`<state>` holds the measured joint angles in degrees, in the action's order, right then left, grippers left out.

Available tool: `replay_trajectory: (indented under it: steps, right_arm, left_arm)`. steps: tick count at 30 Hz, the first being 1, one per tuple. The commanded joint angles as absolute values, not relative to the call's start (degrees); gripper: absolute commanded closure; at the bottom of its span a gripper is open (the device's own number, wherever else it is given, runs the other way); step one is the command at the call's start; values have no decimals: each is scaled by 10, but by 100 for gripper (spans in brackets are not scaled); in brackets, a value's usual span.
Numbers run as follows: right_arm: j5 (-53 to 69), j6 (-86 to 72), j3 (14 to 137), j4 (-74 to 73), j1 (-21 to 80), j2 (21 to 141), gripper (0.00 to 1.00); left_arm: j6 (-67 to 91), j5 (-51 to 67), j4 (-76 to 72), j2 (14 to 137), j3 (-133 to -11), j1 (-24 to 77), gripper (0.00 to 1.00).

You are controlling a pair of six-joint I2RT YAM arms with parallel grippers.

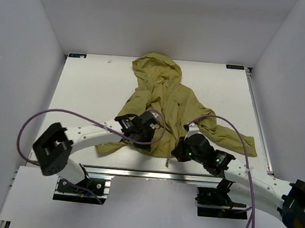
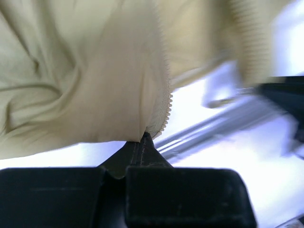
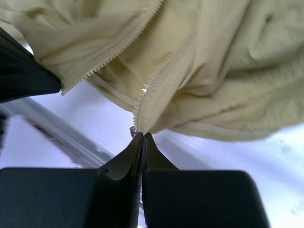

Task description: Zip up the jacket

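**Both grippers clamped on the jacket's lower front edges**

The olive-green jacket [image 1: 167,96] lies rumpled on the white table [image 1: 91,82], in the middle of the top view. Its hood points to the upper centre of the frame, and one sleeve trails out toward the lower right. The hem sits just above the metal rail [image 1: 152,174] along the table's bottom edge.

In the right wrist view two rows of zipper teeth [image 3: 154,90] run down from the top of the frame. They are apart from each other rather than meshed. One row ends at the left and the other ends just above the fingertips. A small metal piece [image 3: 133,129] sits at the bottom of that second row (too small to say what it is).

The right gripper [image 3: 142,137] has its fingers pressed together with no gap, and it pinches the fabric right at the lower end of that zipper row. In the top view it sits at the lower right of the garment.

The left gripper [image 2: 145,137] is likewise closed tight — its tips nip the bottom corner of the other front edge. A single line of teeth climbs from that corner toward the top of the frame. The cloth hangs in soft folds to the left of it, with the bright table and the blurred rail to the right. In the top view this gripper rests on the jacket's lower left part — close beside the right one.
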<state>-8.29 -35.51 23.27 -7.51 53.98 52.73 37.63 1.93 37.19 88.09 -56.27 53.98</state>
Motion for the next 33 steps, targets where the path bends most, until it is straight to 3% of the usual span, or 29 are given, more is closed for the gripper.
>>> replay_trajectory:
  steps: [1, 10, 19, 33]
  right_arm:
    - [-40, -333, 217, -6, 522, 504, 100]
    - [75, -373, 207, 177, 458, 487, 100]
    - [72, -400, 206, 254, 445, 487, 100]
    - [29, -354, 249, 295, 444, 546, 100]
  left_arm:
    - [371, 29, 306, 798, -558, 543, 100]
    - [419, -83, 187, 720, -539, 543, 100]
    - [433, -177, 103, 686, -511, 543, 100]
    - [401, -159, 51, 684, -500, 543, 100]
